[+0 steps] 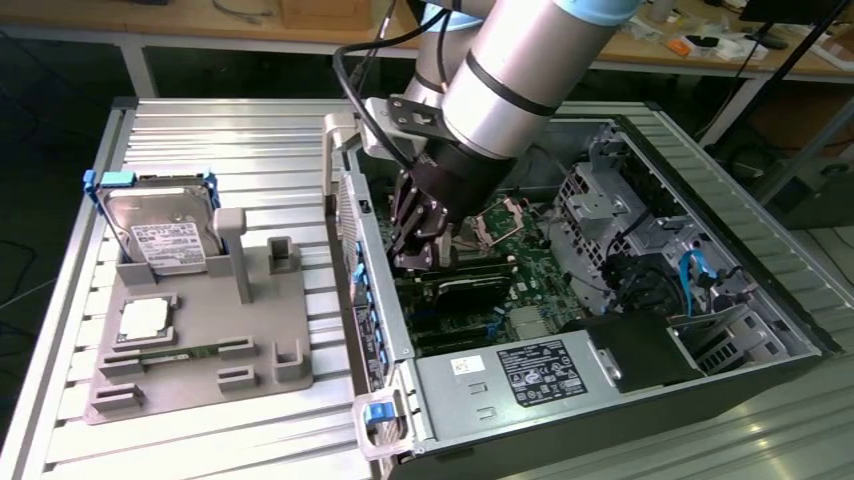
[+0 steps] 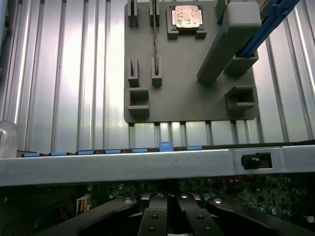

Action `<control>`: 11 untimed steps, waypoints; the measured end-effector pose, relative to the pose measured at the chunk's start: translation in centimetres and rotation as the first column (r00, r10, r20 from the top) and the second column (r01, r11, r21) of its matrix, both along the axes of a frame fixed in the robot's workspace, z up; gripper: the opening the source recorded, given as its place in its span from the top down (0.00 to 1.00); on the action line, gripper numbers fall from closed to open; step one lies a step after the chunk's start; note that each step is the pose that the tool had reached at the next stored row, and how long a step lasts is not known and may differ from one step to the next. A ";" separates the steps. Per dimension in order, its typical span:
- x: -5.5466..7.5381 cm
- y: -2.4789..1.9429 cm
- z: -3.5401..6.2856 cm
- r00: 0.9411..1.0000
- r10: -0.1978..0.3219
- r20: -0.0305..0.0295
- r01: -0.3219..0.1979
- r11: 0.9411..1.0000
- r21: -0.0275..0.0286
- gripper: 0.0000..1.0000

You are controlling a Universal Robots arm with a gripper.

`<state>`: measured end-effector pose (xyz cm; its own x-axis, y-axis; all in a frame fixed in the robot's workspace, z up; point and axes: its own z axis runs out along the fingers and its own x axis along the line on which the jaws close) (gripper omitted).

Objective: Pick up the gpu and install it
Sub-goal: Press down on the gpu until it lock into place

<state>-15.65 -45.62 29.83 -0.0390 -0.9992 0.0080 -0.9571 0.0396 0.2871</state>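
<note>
Black multi-link gripper point(image 1: 424, 258) on silver arm, lowered inside open dark computer case point(image 1: 787, 300) lying on its side at the exterior view's right. Fingers drawn close together, seen from both cameras point(image 2: 167, 199); clamped on anything or not, cannot tell. Thin dark rectangular gpu point(image 1: 467, 292) noted in exterior view just below the fingertips, low over green motherboard point(image 1: 534, 290); contact between card and fingers not discernible.

Grey plastic parts tray point(image 1: 200, 300) on ribbed aluminium table point(image 1: 200, 130), at the exterior view's left, beside the case. On tray: silver boxy hard drive point(image 1: 163, 240) with white label at far end, square silver processor chip point(image 1: 144, 318), slim green memory stick point(image 1: 174, 353) nearer.

Wrist view adds: tray point(image 2: 187, 93), chip point(image 2: 186, 17), table ribs point(image 2: 59, 73), row of blue clips point(image 2: 113, 151) along case edge, motherboard strip point(image 2: 256, 194).
</note>
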 end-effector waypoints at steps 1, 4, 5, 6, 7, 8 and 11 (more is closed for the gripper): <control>0.0 0.00 -0.02 1.000 0.000 0.000 0.000 1.000 0.000 0.89; 0.0 0.01 -0.04 1.000 0.000 0.000 0.000 1.000 0.001 0.89; 0.0 0.01 -0.04 1.000 0.000 0.000 0.000 1.000 0.001 0.89; 0.0 0.01 -0.04 1.000 0.000 0.000 0.000 1.000 0.001 0.89; 0.0 0.01 -0.04 1.000 0.000 0.000 0.000 1.000 0.001 0.89; 0.0 0.01 -0.04 1.000 0.000 0.000 0.000 1.000 0.001 0.89; 0.0 0.01 -0.04 1.000 0.000 0.000 0.000 1.000 0.001 0.89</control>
